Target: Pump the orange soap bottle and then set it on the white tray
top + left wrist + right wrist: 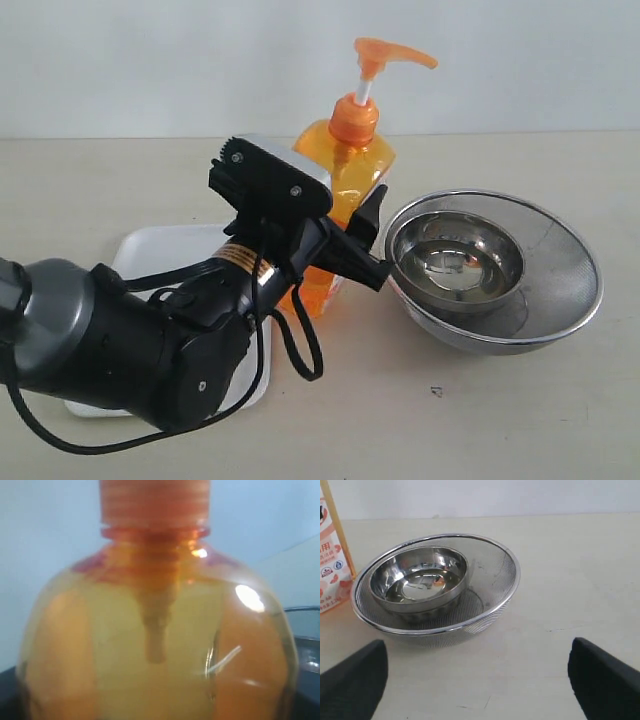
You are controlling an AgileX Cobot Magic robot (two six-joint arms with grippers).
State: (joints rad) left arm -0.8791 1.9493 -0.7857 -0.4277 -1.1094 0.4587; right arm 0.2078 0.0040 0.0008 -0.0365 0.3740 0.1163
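Note:
The orange soap bottle (352,168) is tilted, its top leaning to the right, at the right edge of the white tray (150,250), its orange pump head (385,55) raised on the white stem. My left gripper (340,228) reaches in from the left and is shut on the bottle's body, one black finger (368,232) showing on its right side. The left wrist view is filled by the bottle's shoulder (155,630), with a dark fingertip (7,692) at its edge. My right gripper (477,675) hangs open over bare table, out of the exterior view, and a strip of the bottle's label (330,565) shows at that view's edge.
A small steel bowl (455,255) sits nested inside a wide steel mesh strainer (565,290) just right of the bottle, almost touching the left gripper's finger. The same bowl (420,580) and strainer (492,572) lie ahead of the right gripper. My left arm covers much of the tray.

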